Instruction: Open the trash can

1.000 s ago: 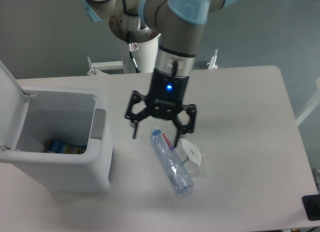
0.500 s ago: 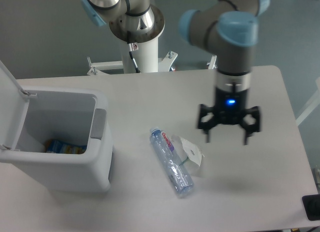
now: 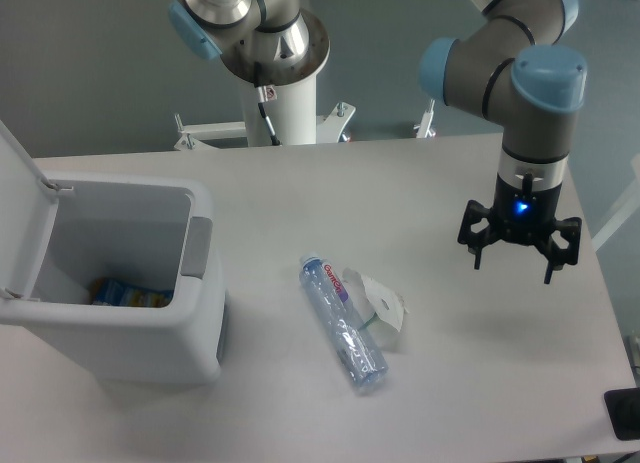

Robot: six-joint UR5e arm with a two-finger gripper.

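The white trash can [image 3: 115, 328] stands at the left of the table with its lid [image 3: 22, 208] swung up and back, so the inside shows. A grey push tab [image 3: 197, 247] sits on its right rim. Some blue and yellow packaging [image 3: 128, 295] lies at the bottom. My gripper [image 3: 512, 274] hangs open over the right side of the table, far from the can, with nothing between its fingers.
A clear plastic bottle [image 3: 342, 323] lies on the table's middle, its cap end toward the back. A crumpled clear cup [image 3: 380, 305] rests against its right side. A black object [image 3: 623, 413] sits at the table's front right corner.
The gripper has swept from above the bottle to the right side of the table, staying open. The trash can, bottle and cup have not moved.
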